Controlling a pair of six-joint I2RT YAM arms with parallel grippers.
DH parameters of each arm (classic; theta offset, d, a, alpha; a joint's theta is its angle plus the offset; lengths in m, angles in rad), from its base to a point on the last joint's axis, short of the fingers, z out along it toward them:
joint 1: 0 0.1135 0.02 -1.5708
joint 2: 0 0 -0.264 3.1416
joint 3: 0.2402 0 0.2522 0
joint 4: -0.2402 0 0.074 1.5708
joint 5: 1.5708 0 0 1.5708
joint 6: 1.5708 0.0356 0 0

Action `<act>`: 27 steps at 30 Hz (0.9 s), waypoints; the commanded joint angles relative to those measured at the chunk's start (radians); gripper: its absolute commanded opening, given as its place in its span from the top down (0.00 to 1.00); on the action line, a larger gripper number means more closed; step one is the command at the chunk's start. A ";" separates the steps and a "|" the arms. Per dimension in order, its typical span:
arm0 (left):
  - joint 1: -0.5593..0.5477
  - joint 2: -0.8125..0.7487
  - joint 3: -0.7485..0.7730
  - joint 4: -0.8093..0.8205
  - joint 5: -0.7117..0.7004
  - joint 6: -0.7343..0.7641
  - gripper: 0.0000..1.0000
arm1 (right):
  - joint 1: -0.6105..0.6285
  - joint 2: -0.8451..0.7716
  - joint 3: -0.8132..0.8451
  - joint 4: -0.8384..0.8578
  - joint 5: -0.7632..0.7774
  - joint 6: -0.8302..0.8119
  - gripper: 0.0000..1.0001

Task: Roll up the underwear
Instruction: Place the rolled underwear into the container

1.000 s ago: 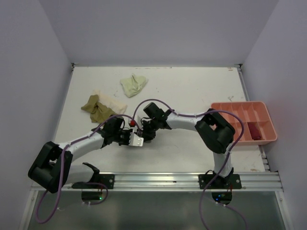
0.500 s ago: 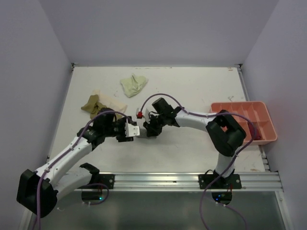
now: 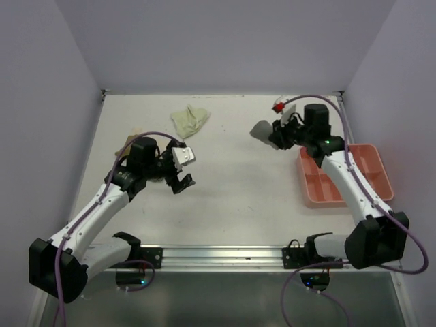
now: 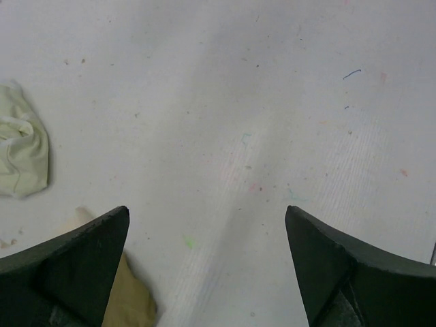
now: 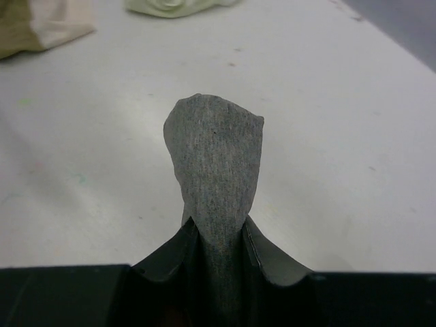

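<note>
Up near the pink tray (image 3: 385,178), the right gripper (image 3: 276,133) pinches the grey underwear (image 3: 261,129) by one end. It holds the little bundle up off the table, I think so it can go into a slot. Over on the other side, the left gripper (image 3: 182,181) is spread wide with nothing in it, close to the yellow-green pair (image 3: 189,120) and olive-tan pair (image 3: 129,148), maybe ready for one of them

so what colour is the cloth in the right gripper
Plain grey. The cloth shows best in the right wrist view.
</note>
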 commanded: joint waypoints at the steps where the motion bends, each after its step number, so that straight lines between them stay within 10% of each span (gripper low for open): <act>1: 0.007 0.047 0.063 0.071 0.015 -0.089 0.00 | -0.130 -0.140 -0.022 -0.096 0.133 -0.059 1.00; 8: 0.003 0.068 0.070 0.109 0.011 -0.090 0.00 | -0.404 -0.277 -0.078 -0.144 0.385 -0.225 1.00; 27: 0.005 0.082 0.037 0.086 -0.013 -0.095 0.00 | -0.362 -0.082 -0.342 0.151 0.554 -0.208 1.00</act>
